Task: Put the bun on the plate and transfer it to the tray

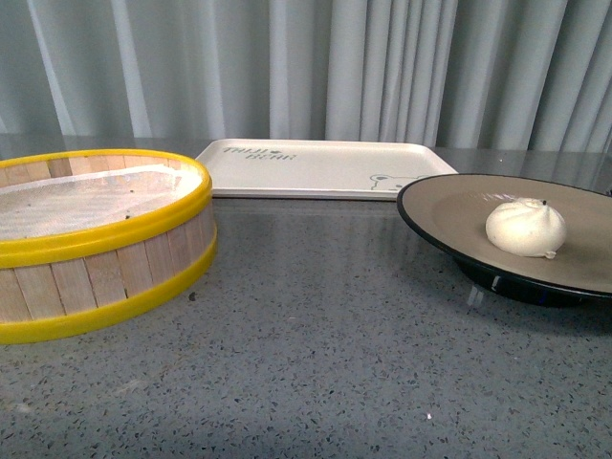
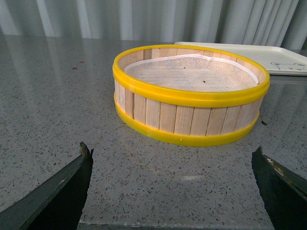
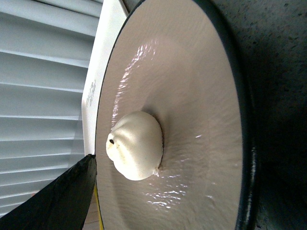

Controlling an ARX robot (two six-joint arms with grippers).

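Bun [image 1: 525, 228] seated near the middle of the tan inside of the plate [image 1: 442, 206], pleated top up. In the front view both occupy the right edge of the frame at mid-height. Plate apparently standing on its black foot on the speckled grey surface [image 1: 335, 363]; whether any part of it is lifted cannot be told. Tray [image 1: 306, 167], cream-white and bare, lies at upper centre of the front view, before the curtain [image 1: 382, 67]. The plate's rim overlaps the tray's near right corner in the picture, so the two are near, though contact cannot be judged. Yellow-rimmed steamer basket [image 1: 105, 249] at left, holding only its white liner.

Left fingers [image 2: 62, 191] spread wide with nothing between them, low over the surface and facing the basket. Of the right fingers [image 3: 53, 201] a single dark one shows, close beside the plate's rim. How far apart they stand, or whether they grip the rim, cannot be told.

Stage, as judged: first half complete (bun on plate), transfer to tray in hand. Next move calls for:
- a firm pinch on the black rim;
- a level lift, so that the bun does not roll on the glossy glaze;
- a short carry toward upper centre of the front view;
- a set-down wholly inside the tray's raised rim.
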